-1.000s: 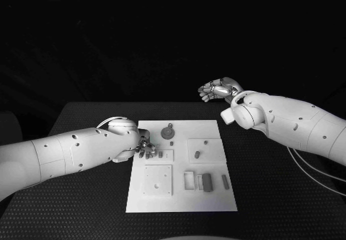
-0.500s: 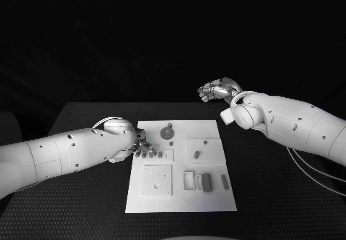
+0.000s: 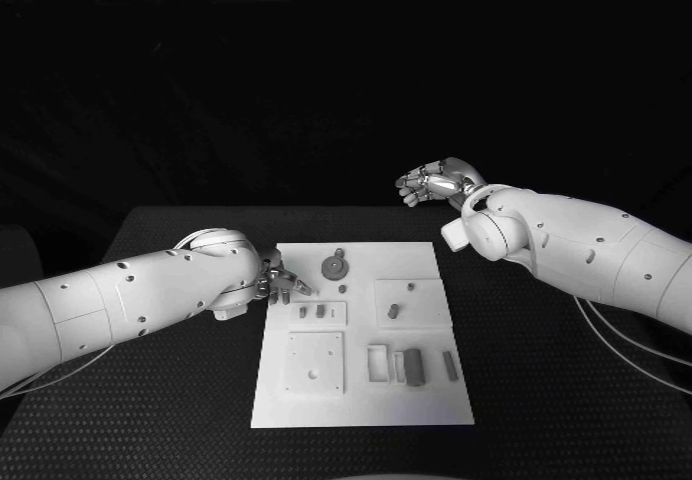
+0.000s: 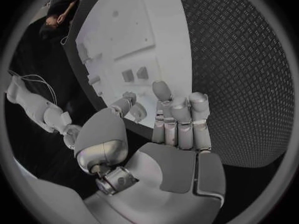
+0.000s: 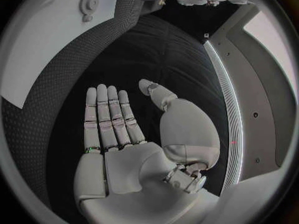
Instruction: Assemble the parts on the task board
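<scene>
Hovering at the task board's (image 3: pixel 361 410) left edge, the left hand (image 3: pixel 280 286) holds nothing, fingers (image 4: pixel 181 119) straight and slightly parted. Beyond the table's far edge the right hand (image 3: pixel 437 181) is raised, palm flat, fingers (image 5: pixel 109 117) extended (also empty). Small parts (image 3: pixel 414 365) lie on the white board, on the black table (image 3: pixel 159 400).

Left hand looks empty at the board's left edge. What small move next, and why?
Probably move the left hand further away from the two small parts just in front of it on the board. Its fingers are apart with nothing in them, those parts stand set in the small plate nearest it, and the right hand is raised beyond the table, open.
</scene>
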